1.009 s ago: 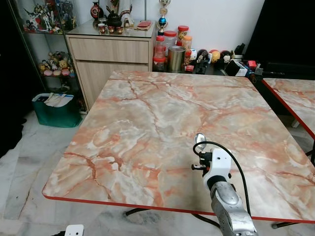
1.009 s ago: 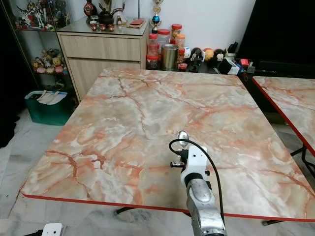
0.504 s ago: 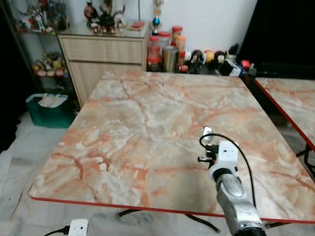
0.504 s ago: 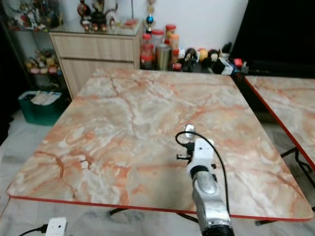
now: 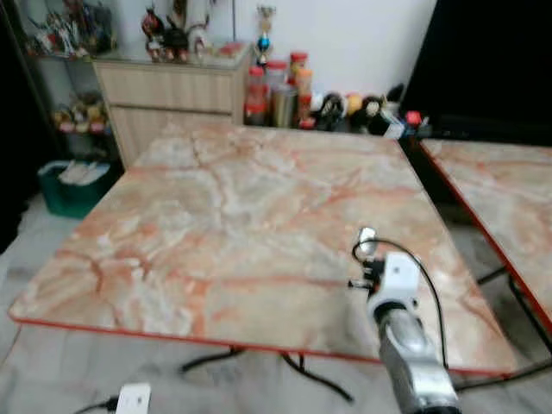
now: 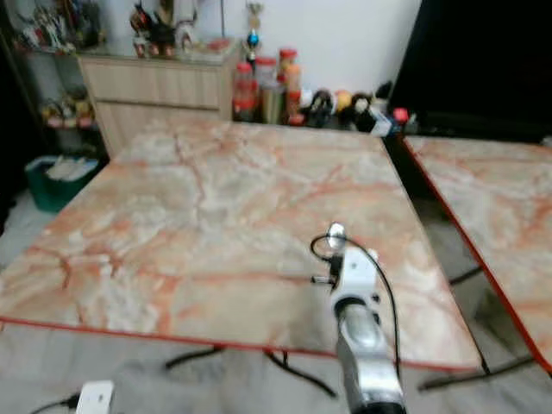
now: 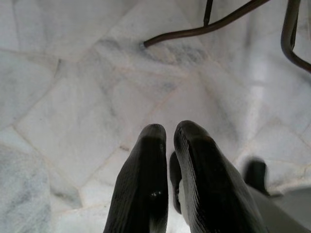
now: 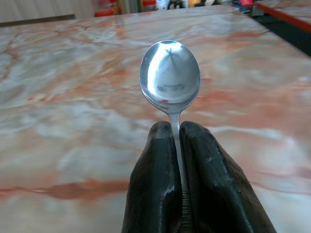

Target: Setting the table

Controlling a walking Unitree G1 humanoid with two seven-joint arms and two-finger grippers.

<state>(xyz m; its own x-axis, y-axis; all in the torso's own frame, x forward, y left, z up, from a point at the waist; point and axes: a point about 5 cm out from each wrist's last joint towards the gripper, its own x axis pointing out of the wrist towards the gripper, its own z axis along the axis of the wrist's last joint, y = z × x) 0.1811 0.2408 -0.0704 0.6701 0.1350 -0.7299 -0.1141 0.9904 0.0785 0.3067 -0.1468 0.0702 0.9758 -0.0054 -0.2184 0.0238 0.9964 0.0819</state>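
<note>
A: The spoon [image 8: 170, 75] is pinched by its handle in the right gripper [image 8: 176, 131], both black fingers pressed against the stem, with the shiny bowl sticking out past the fingertips.

B: And where is that over the table [image 5: 216, 216]?

A: In the head views the right gripper [image 5: 369, 259] hangs over the marble top, toward its near right part, about five o'clock from the table's middle. The bowl [image 5: 366, 235] pokes out at twelve o'clock from the wrist. Whether the spoon is clear of the surface I can't tell from here, though it looks raised.

B: The other arm?

A: The left gripper [image 7: 170, 133] hangs idle over the pale floor tiles, its fingers pressed together with nothing between them; a table leg [image 7: 204, 29] runs past at its one o'clock.

B: So how should the setting-down go?

A: My judgement: the head views are blurred, so the body is likely moving. Let it settle first. Then lower the wrist until the spoon lies nearly flat on the top, well inside the red edge [image 5: 172, 332] at six o'clock, before parting the fingers. Released from this nearly level hold it would tip and clatter, perhaps sliding on the polished marble.

B: Anything to steer clear of?

A: The jars [image 5: 276, 86] and trinkets sit far off at twelve o'clock, and the second table [image 5: 500, 190] is at three o'clock; neither is near. Just keep the handle pointing toward the near edge
</note>
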